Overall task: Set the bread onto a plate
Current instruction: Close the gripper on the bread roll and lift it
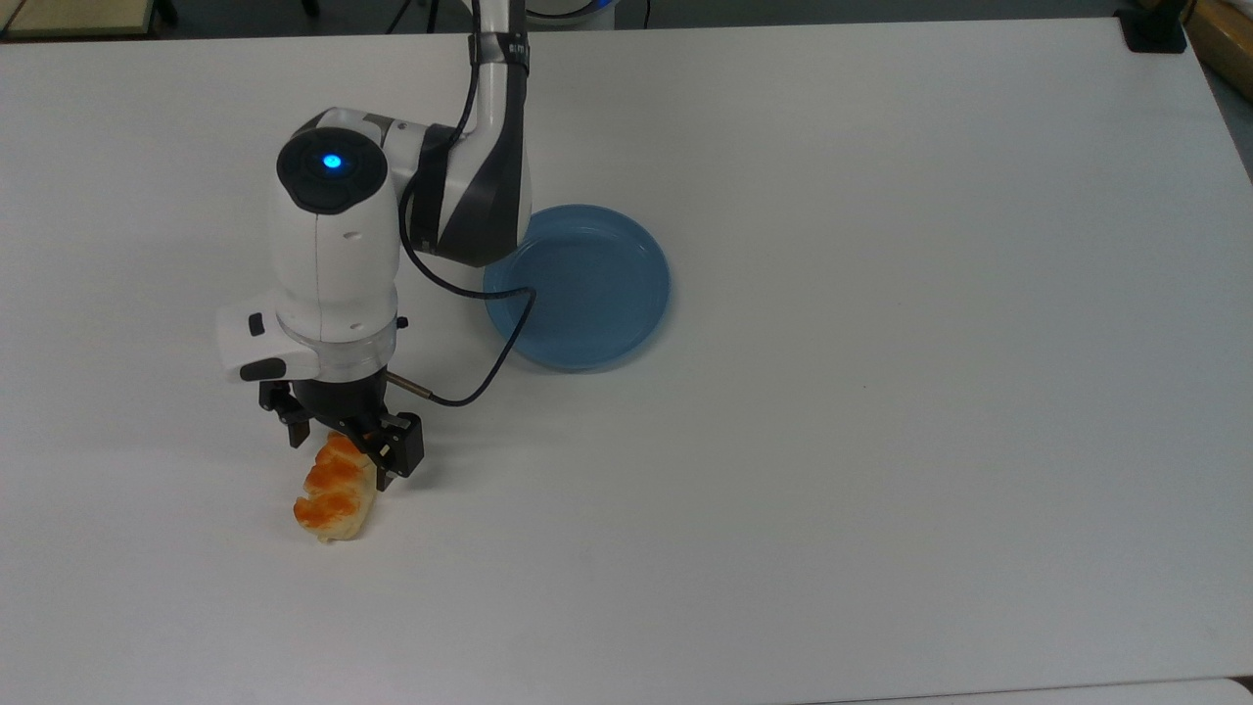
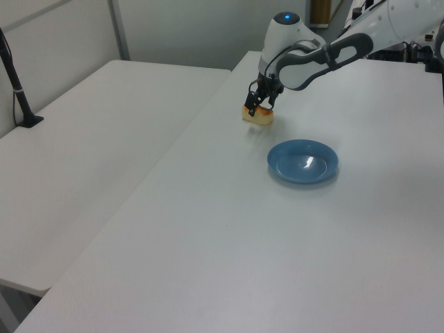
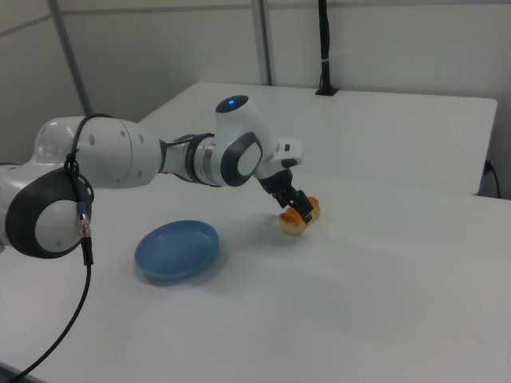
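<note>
The bread (image 1: 328, 499), a small beige loaf with orange-brown bumps, lies on the white table toward the top view's lower left. My gripper (image 1: 343, 453) has come down over its far end, open, with one finger on each side of the loaf. In the left view the gripper (image 2: 257, 105) sits right on top of the bread (image 2: 259, 118). In the right view the bread (image 3: 297, 224) shows below the gripper (image 3: 294, 205). The light-blue plate (image 1: 597, 284) stands bare, apart from the bread, to the top view's upper right; plate (image 2: 303, 161), plate (image 3: 177, 249).
My arm's dark elbow link (image 1: 470, 196) and its cable (image 1: 489, 372) hang over the plate's left rim in the top view. A second white table (image 2: 90, 152) adjoins on the left view's left, with a black post (image 2: 15, 83). A black clamp (image 1: 1153, 29) sits at the far corner.
</note>
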Robot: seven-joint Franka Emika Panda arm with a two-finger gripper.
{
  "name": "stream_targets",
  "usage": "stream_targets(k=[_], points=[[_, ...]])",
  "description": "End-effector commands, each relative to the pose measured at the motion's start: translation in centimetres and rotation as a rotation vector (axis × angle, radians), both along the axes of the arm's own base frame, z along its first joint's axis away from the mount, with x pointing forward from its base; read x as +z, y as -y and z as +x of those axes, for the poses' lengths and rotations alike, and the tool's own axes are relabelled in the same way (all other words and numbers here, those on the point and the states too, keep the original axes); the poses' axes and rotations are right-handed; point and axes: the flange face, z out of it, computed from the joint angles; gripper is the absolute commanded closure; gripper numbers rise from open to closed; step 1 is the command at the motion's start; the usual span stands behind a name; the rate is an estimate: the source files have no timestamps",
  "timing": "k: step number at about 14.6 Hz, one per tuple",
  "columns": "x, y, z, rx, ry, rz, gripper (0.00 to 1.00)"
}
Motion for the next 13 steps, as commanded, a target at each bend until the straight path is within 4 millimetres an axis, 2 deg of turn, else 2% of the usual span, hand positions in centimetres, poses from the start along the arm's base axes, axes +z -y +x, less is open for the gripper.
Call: stream_targets(k=[1,3,4,6,7,8,10,13], points=[[-1.1,-0.2,0.6,-0.003,0.012,-0.028,0.23],[-0.9,-0.2,0.6,0.003,0.014,-0.039,0.51],[-0.9,-0.2,0.6,0.005,0.014,-0.039,0.59],[-0.4,-0.2,0.6,0.007,0.019,-0.04,0.61],[0.7,-0.2,0.6,0.008,0.033,-0.041,0.61],[3.7,-0.1,0.4,0.009,0.064,-0.042,0.61],[8.3,-0.1,-0.4,0.014,0.106,-0.041,0.61],[13.7,-0.6,-2.7,0.015,0.117,-0.029,0.58]])
